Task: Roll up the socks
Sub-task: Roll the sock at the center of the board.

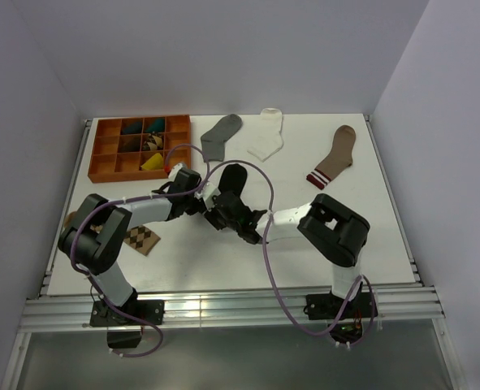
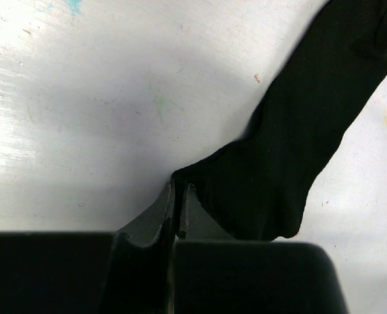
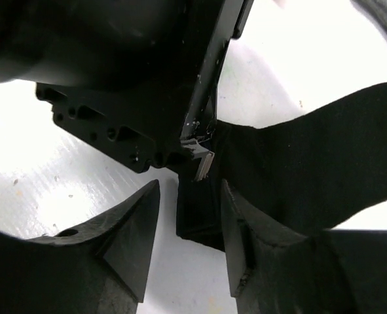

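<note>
Black sock [image 2: 298,131], corner hidden between left fingers [image 2: 147,226]

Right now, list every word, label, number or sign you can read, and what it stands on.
None: no readable text in any view.
The orange compartment tray, black sock, grey sock, white sock and striped-cuff brown sock carry no lettering.

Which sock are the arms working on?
The black sock, pinched by the left end effector; the grey sock and white sock lie untouched beyond it.
</note>
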